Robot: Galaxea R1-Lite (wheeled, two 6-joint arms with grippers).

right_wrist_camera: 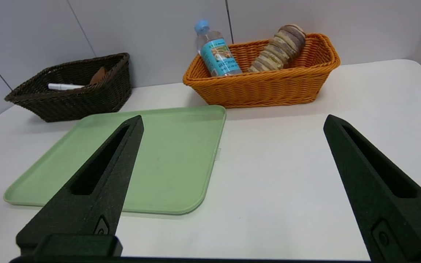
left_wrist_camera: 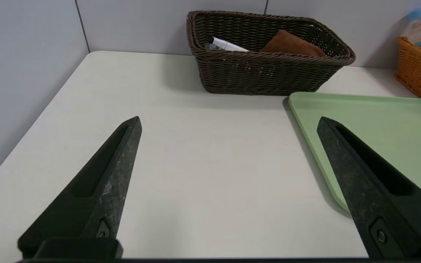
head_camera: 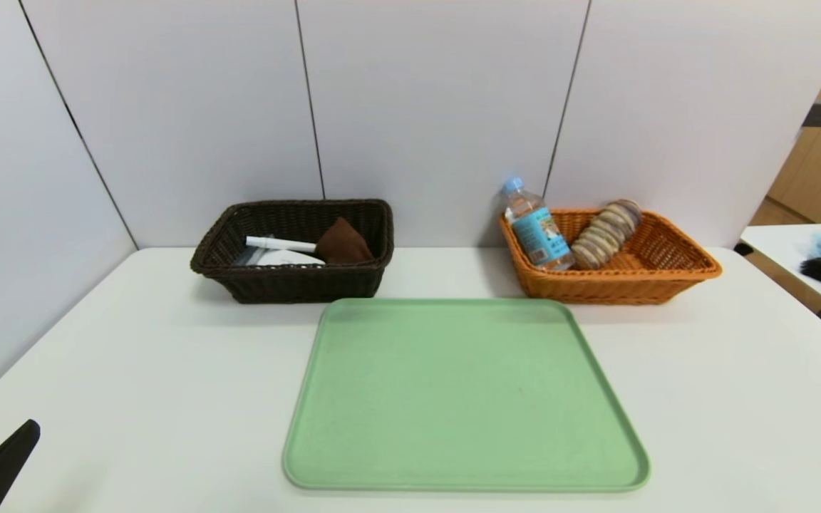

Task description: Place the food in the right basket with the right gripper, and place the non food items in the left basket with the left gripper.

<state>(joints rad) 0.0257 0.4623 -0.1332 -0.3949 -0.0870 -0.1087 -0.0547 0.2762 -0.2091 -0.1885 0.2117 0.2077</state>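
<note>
Closest to the robot, the left hand (left_wrist_camera: 228, 122) hangs well above the bare white tabletop (head_camera: 132, 370), just left of the flat green plastic tray (head_camera: 464, 395). Its 2 black pointed fingers (left_wrist_camera: 101, 182) stand wide apart with nothing between them. In the head view only a black tip of it shows at the near left corner.

The right hand (right_wrist_camera: 232, 120) hangs over the tabletop on the other side, near the tray's right edge. Its 2 fingers (right_wrist_camera: 371, 175) are spread wide too, and it holds nothing. The head view does not show it.

The tray lies in the middle of the tabletop. Nothing lies on it.

Farther back, near the grey wall (head_camera: 439, 92), stand 2 baskets, well apart from each other. The dark brown woven basket (head_camera: 296, 281) is on the left. Inside it lie a white marker pen (head_camera: 279, 244) and a brown folded cloth (head_camera: 343, 242), with something pale under the pen that is hard to make out.

The orange woven basket (head_camera: 617, 285) is on the right. In it, a clear water bottle with a blue cap and blue label (head_camera: 535, 228) leans on the left wall, its top sticking out above the rim. Beside it, a tilted stack of round sandwich cookies in a clear wrapper (head_camera: 606, 231) leans toward the back wall.
</note>
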